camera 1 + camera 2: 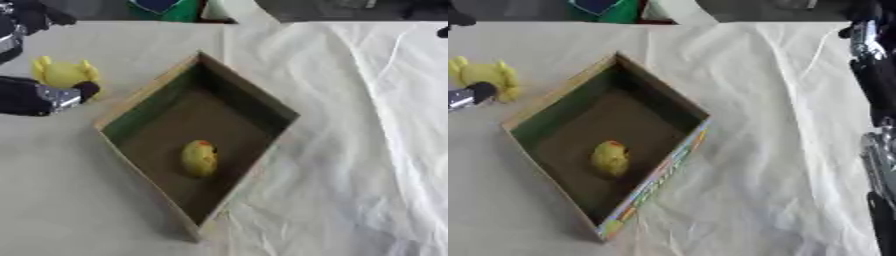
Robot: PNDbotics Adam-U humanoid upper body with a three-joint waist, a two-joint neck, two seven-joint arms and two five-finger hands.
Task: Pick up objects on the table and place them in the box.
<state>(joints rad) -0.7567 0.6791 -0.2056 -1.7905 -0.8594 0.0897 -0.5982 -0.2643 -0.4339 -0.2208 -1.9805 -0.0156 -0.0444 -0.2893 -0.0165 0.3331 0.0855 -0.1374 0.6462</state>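
A: Start at the table's left edge. What's the robot's black-and-silver left hand [44, 97] doing?

B: It sits against a soft yellow toy with little prongs on top [63, 74], a fingertip touching the toy's near side. Whether the fingers are curled round it or only resting there, I cannot tell.

A: Where is that toy relative to the open brown cardboard box [149, 92]?

B: Just beside the box's left corner, outside it, on the pale cloth-covered table [350, 150].

A: What might go wrong?

B: My guess: the toy could slip or roll from the fingertips, or snag on the box's left wall during the lift over.

A: And the count?

B: Two yellow toys: one outside, and one rounded yellow toy with a red spot [199, 158] lying on the box floor. One box.

A: The right side?

B: The right arm [872, 65] runs down the table's right edge; its hand is partly visible.
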